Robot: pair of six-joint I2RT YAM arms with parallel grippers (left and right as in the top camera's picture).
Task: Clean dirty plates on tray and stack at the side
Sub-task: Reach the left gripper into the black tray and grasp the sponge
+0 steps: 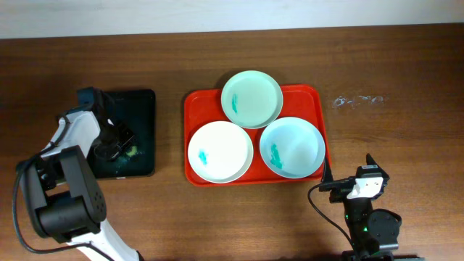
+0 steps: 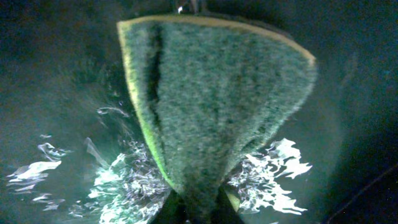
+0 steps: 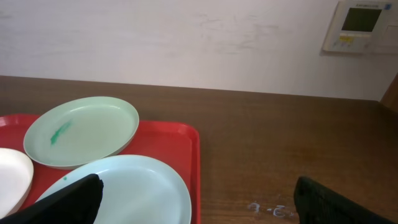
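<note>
Three plates lie on the red tray (image 1: 313,101): a mint one at the back (image 1: 251,98), a white one front left (image 1: 220,151), and a pale one front right (image 1: 292,147), each with a teal smear. My left gripper (image 1: 119,145) is over the black tray (image 1: 141,109). In the left wrist view it (image 2: 198,208) is shut on a green sponge with a yellow edge (image 2: 211,93), which touches the wet black surface. My right gripper (image 1: 348,174) is open and empty just off the tray's front right corner. In the right wrist view it (image 3: 198,186) faces the front right plate (image 3: 124,186), the mint plate (image 3: 81,130) and the tray (image 3: 168,140).
Water or foam glints on the black tray (image 2: 124,186) around the sponge. White chalky marks sit on the wooden table right of the red tray (image 1: 357,101) and also show in the right wrist view (image 3: 267,210). A wall with a control panel (image 3: 357,25) stands behind.
</note>
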